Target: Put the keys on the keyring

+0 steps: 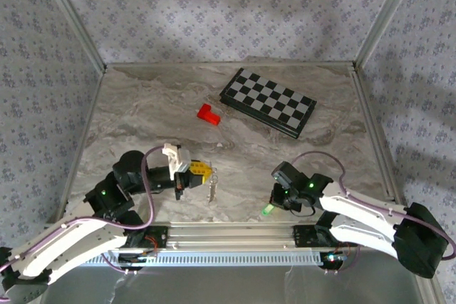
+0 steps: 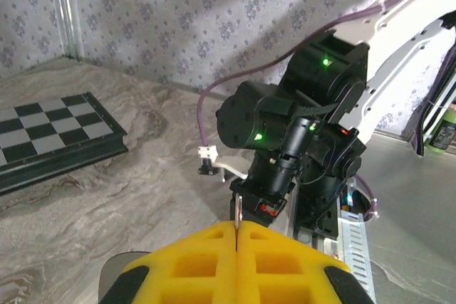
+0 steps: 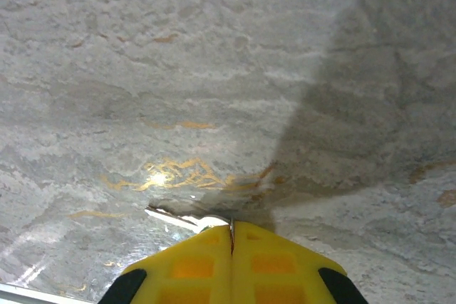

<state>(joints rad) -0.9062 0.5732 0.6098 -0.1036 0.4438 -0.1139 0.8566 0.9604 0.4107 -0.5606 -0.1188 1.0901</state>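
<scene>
By the table [image 1: 235, 223] front edge, left gripper [image 1: 208, 171] clamped tight on the keyring [image 1: 212, 191], right gripper [image 1: 273, 203] likewise on the keys [image 1: 267, 210].

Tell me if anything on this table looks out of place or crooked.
Only mildly. The chessboard lies skewed to the edges of the table at the far side, and a red block sits loose beside it, not touching it. Nothing looks spilled or broken.

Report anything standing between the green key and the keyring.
Nothing visible does. The key sits at the right gripper, the keyring hangs from the left gripper; bare table lies between.
</scene>
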